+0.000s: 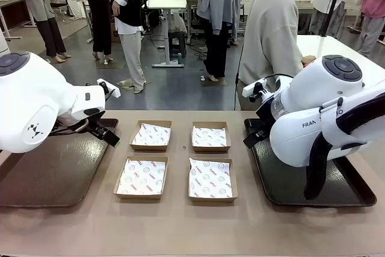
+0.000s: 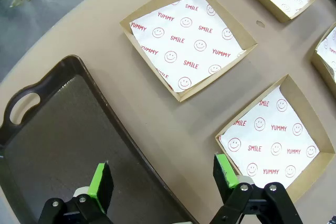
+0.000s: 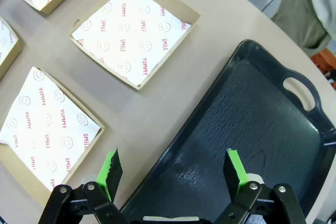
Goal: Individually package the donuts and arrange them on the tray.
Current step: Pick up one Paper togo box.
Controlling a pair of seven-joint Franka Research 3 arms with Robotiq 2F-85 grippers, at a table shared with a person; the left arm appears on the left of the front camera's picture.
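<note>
While both arms are hanging low over the smooth beige table (image 1: 180, 227), the left gripper (image 2: 161, 174) is gaping wide, released and grasping nothing, its green pads (image 2: 100, 182) straddling the raised rim of the left tray (image 2: 52, 124), a dark, faintly pebbled rectangle with rounded corners and a cut-out handle. Across the table the right gripper (image 3: 172, 163) is spreading just as wide, also empty, over the glossy edge of the right tray (image 3: 252, 129). Between the trays four shallow square cardboard boxes (image 1: 151, 135) are sitting two by two, each lined with crinkled white paper printed with red smileys. Where the donuts are lying, I cannot tell
</note>
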